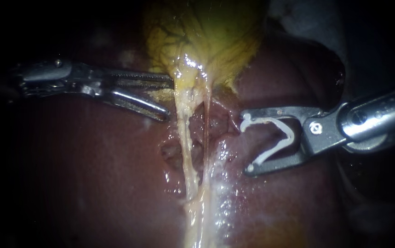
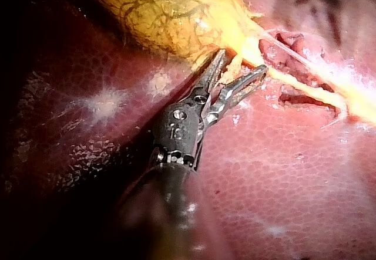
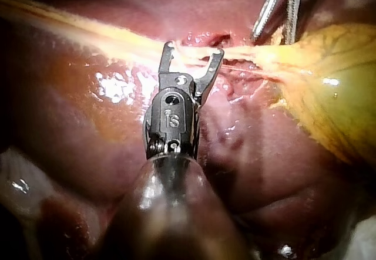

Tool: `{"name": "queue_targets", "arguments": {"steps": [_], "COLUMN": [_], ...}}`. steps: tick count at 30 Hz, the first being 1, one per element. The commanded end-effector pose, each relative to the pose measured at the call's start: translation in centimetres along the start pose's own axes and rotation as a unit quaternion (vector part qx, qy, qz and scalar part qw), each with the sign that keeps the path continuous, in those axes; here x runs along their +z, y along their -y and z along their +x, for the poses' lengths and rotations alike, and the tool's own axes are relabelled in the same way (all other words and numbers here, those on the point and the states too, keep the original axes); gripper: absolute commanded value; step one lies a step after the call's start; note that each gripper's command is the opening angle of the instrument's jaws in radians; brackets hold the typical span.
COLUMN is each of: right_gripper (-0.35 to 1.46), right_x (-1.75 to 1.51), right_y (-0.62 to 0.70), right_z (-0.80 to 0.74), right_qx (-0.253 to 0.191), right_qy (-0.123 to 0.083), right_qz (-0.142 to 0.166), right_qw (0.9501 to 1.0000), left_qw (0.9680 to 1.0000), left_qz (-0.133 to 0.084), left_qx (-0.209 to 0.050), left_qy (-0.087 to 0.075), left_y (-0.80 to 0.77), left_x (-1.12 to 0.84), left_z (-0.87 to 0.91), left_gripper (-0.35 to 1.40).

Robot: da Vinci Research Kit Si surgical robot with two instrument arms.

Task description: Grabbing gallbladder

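Yellow gallbladder [image 1: 206,36] tapers downward — left instrument [image 1: 168,98], jaws agape, at its neck; right instrument [image 1: 248,143] clasps a clip [image 1: 291,135].

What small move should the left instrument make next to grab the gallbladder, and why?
Probably ease the left instrument slightly forward and close it on the narrow yellow end of the gallbladder. It stands open there, with a little yellow tissue in its gap, but nothing is gripped. The right instrument, carrying a clip, sits apart over the liver, out of the way.
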Motion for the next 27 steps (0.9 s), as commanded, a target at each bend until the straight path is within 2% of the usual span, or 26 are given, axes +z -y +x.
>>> {"name": "queue_targets", "arguments": {"steps": [1,6,7,12,17,27], "right_gripper": [0.58,0.58,0.58,0.58,0.58,0.58], "right_x": [0.00,0.00,0.00,0.00,0.00,0.00], "right_y": [0.00,0.00,0.00,0.00,0.00,0.00], "right_z": [0.00,0.00,0.00,0.00,0.00,0.00], "right_qx": [0.000,0.000,0.000,0.000,0.000,0.000], "right_qy": [0.000,0.000,0.000,0.000,0.000,0.000], "right_qz": [0.000,0.000,0.000,0.000,0.000,0.000], "right_qw": [1.0000,1.0000,1.0000,1.0000,1.0000,1.0000], "left_qw": [1.0000,1.0000,1.0000,0.9999,0.9998,0.9995], "left_qz": [0.000,0.000,0.000,0.001,0.002,0.003], "left_qx": [-0.001,-0.007,-0.007,-0.013,-0.018,-0.032], "left_qy": [0.000,0.000,0.000,0.000,0.000,0.002], "left_y": [0.00,-0.01,-0.01,-0.03,-0.03,0.05], "left_x": [0.01,0.02,0.02,0.01,-0.03,-0.12], "left_z": [-0.01,-0.01,-0.01,0.00,0.00,-0.05], "left_gripper": [0.39,0.24,0.16,-0.05,-0.35,-0.35]}}
